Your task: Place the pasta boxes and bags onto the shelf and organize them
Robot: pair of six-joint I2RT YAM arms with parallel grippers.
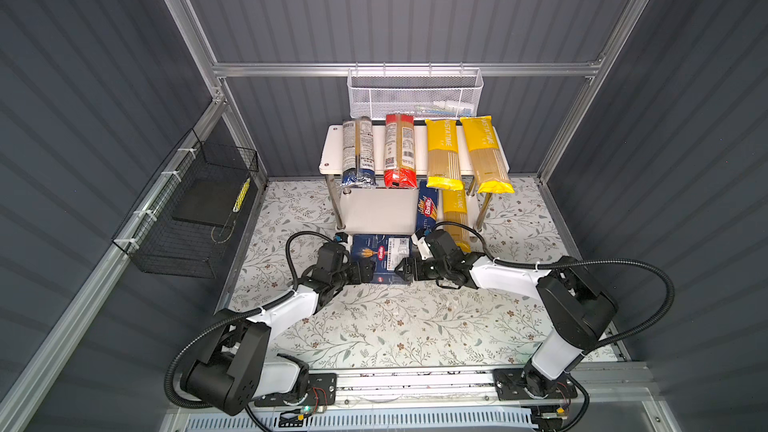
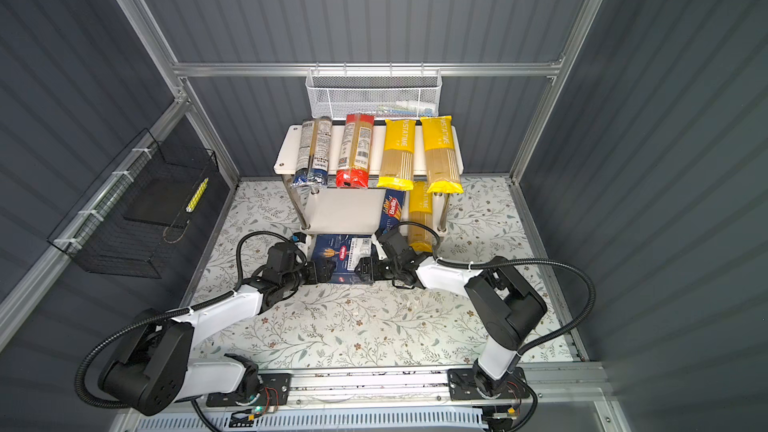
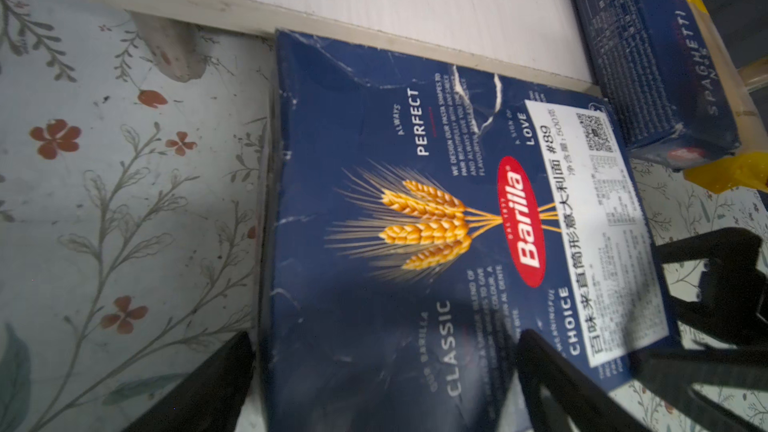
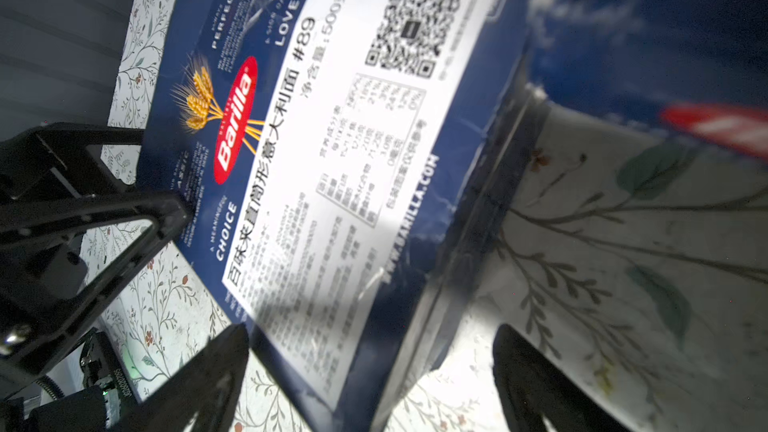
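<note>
Left tool (image 1: 365, 273), right tool (image 1: 404, 270) spread, flanking wide box (image 1: 380, 249); long axis left-right.

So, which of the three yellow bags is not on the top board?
The yellow bag on the lower board, beside the slim Barilla box; the other two lie above.

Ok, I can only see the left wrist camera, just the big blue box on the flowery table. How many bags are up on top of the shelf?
Observer: Four on the top board, side by side: a dark blue bag, a red bag and two yellow bags.
Operator: Any more bags?
Observer: Yes, a third yellow bag lies on the lower board, right of the slim blue box.
Operator: What's the other arm doing?
Observer: The right gripper is open, with the big box's front right corner between its jaws.
</note>
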